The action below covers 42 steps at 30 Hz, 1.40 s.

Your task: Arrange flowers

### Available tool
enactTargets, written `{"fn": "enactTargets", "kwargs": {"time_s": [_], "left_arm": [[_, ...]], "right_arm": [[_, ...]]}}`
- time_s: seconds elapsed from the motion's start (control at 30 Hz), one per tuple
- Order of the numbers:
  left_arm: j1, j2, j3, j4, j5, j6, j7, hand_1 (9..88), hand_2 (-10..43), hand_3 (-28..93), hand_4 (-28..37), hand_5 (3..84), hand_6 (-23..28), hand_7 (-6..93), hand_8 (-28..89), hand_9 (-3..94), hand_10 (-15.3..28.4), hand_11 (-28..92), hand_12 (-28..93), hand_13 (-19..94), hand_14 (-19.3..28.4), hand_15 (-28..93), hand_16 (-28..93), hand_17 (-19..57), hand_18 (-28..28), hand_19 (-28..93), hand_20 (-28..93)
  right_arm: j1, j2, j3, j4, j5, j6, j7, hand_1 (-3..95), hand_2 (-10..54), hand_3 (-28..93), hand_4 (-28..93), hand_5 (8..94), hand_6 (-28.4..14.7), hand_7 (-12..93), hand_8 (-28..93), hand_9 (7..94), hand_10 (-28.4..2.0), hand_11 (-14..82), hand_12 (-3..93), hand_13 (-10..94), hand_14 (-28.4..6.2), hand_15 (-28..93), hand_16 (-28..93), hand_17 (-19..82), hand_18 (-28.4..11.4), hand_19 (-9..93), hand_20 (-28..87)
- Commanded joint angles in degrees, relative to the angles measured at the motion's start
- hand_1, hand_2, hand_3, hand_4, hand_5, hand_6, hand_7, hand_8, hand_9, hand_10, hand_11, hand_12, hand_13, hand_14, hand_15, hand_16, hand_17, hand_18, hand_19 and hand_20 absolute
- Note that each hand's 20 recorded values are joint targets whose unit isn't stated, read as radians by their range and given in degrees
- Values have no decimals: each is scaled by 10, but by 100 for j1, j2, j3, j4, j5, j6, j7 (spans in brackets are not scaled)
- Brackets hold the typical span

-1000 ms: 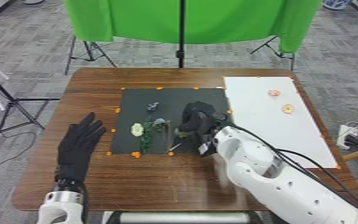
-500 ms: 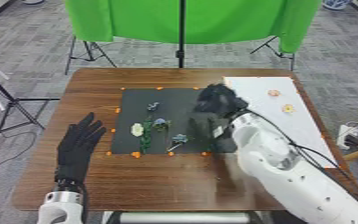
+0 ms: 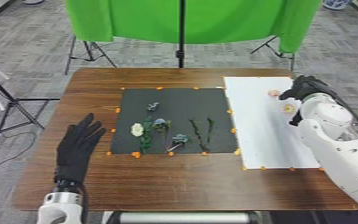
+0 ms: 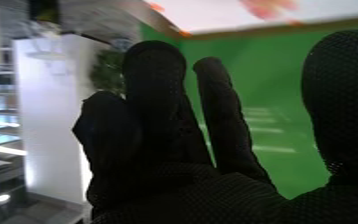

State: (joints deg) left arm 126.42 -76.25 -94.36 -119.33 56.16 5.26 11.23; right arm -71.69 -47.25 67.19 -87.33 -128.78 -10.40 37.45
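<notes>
– Where is the right hand [image 3: 307, 88] hovering?
– Over the sheet [image 3: 269, 142]'s right edge, near the yellow flower [image 3: 288, 108] and pink flower [image 3: 273, 93]; its fingers [image 4: 222, 110] are stretching straight, apart.
– And the left hand [image 3: 73, 152]?
– Pointing forward, left of the mat [image 3: 193, 100], fingers spreading slightly.
– The white flower [image 3: 137, 130], blue flowers [image 3: 160, 121] and stems [image 3: 210, 125] are lying on the mat.

Cloth [image 3: 131, 20] is green; sheet [image 3: 264, 135], white; table [image 3: 158, 185], brown.
</notes>
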Motion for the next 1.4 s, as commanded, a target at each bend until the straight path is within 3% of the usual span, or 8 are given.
{"fn": "enactTargets", "kwargs": {"time_s": [0.03,0.33,0.43,0.5,0.63,0.87,1.4], "left_arm": [[123,-69,-9,11,4,-29,-58,155,28,643,-283,350,45,77,-52,345,121,139,126,250,172,212,-1,-6,127,109,176],[126,-72,-5,4,1,-4,-79,154,28,646,-283,350,44,78,-52,346,121,139,125,250,172,213,-1,-7,127,110,176],[103,-68,-4,15,9,-36,-86,154,28,647,-283,350,45,78,-52,346,122,139,125,250,172,213,-2,-7,127,110,176],[93,-63,-4,18,4,-36,-86,155,29,646,-283,351,45,78,-52,346,121,140,126,249,172,213,-2,-7,127,110,176],[91,-49,-10,20,-1,-31,-100,155,29,644,-283,351,45,77,-52,346,121,139,125,250,172,213,-2,-7,127,110,176],[78,-60,12,32,13,-88,-99,154,29,647,-283,351,45,78,-52,346,122,140,126,249,173,214,-2,-7,127,110,176],[53,-45,46,54,3,-119,-82,154,30,645,-283,351,46,77,-52,346,122,141,125,248,172,212,-3,-8,127,111,176]], "right_arm": [[-229,-122,-31,358,137,474,-62,329,-95,684,-184,512,-7,115,-72,567,-180,112,202,750,-99,673,310,561,-161,932,537],[-472,-94,-33,205,758,1176,-453,437,-95,691,-223,658,21,181,-96,783,-117,211,214,850,-45,667,318,633,-131,932,607],[-462,-54,-174,140,584,1532,-531,562,-95,565,-207,749,13,206,58,887,-93,126,349,875,-32,658,325,650,-125,932,621],[-496,-24,-213,-28,548,1771,-632,589,-95,572,-213,784,8,217,85,922,-83,102,380,888,-27,651,329,662,-122,932,625],[-648,83,-307,-674,705,2015,-878,605,-95,591,-211,809,7,229,100,936,-78,124,387,906,-20,647,331,678,-114,932,626],[-568,67,-940,-1445,1060,1742,-1303,603,-95,598,-211,813,7,230,104,937,-80,137,386,910,-18,644,337,683,-112,932,631],[248,-474,-2242,-1249,887,1742,-1790,590,-95,610,-214,804,12,241,99,932,-77,105,408,904,-15,644,344,676,-111,932,635]]}}
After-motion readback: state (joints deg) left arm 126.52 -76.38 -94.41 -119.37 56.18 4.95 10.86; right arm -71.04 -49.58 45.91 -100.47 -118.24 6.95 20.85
